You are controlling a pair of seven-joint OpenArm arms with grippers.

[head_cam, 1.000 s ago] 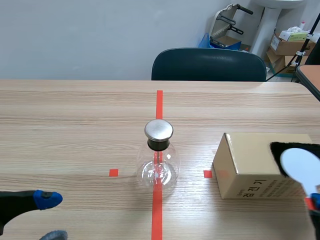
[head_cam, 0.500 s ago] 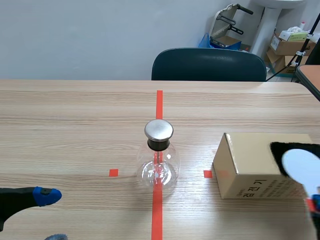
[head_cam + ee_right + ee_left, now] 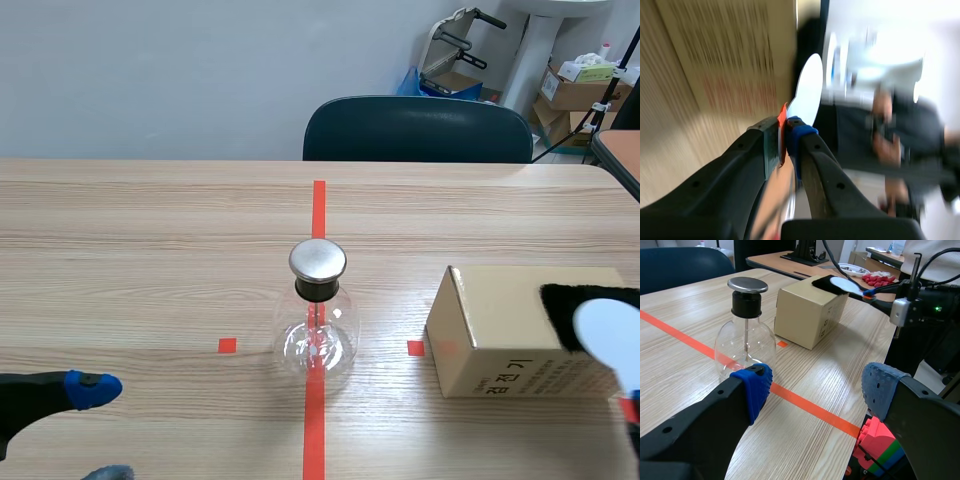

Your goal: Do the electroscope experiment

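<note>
Electroscope (image 3: 318,315), bulbous clear glass, metal-topped

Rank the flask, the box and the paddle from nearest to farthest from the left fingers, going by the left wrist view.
1. Flask: just ahead of the open left fingers, beside one pad.
2. Box: behind the flask, farther across the table.
3. Paddle: over the box's far end, held in the right fingers.
</note>
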